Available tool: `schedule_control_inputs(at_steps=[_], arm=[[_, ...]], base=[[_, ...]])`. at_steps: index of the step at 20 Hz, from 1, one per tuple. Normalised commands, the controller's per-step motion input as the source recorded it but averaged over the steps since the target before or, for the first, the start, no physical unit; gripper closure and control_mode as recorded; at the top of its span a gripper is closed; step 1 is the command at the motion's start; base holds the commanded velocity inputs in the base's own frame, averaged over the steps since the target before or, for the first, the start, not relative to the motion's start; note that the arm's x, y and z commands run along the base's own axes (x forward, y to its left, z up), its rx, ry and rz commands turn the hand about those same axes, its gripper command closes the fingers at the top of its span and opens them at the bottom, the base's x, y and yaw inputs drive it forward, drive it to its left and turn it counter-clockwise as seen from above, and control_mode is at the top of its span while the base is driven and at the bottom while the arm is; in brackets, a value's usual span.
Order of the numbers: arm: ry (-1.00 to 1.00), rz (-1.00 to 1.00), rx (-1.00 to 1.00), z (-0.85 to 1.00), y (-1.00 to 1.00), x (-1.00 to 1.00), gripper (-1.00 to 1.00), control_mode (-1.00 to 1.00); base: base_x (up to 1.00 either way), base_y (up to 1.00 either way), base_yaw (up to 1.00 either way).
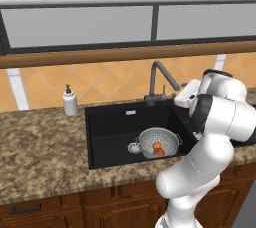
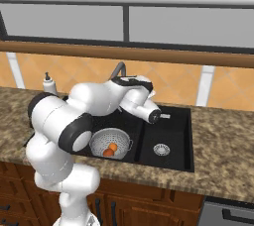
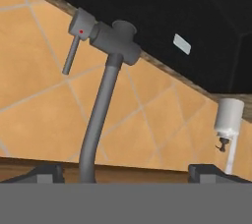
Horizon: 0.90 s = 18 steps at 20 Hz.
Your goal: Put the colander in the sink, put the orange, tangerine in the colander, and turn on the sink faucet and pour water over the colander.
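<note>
Two round orange fruits (image 1: 158, 148) in perforated metal colander (image 1: 167, 138); jaws wide before angular grey faucet (image 3: 101, 105).

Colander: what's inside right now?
The colander sits in the sink and holds two orange fruits, lying close together in its bottom. Which is the orange and which the tangerine cannot be told. Part of its inside is hidden by its near wall.

Orange tiled wall (image 1: 105, 79), granite counter (image 1: 40, 137), wooden cabinets (image 1: 55, 209), window (image 1: 80, 24).
</note>
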Motion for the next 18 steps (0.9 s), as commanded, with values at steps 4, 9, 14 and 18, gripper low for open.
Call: schedule_control_inputs(at_steps=[4, 9, 14, 18], arm=[[-0.04, 0.0, 0.0, -0.35, 0.1, 0.27, -1.0, -1.0], [-0.01, -0.01, 0.07, -0.11, 0.0, 0.36, -1.0, -1.0], [0.0, -0.03, 0.1, 0.0, 0.0, 0.44, -1.0, -1.0], [0.0, -0.04, 0.06, -0.16, 0.0, 0.5, -1.0, -1.0]], base=[[0.0, 0.0, 0.0], [0.0, 0.0, 0.0], [0.0, 0.0, 0.0], [0.0, 0.0, 0.0]])
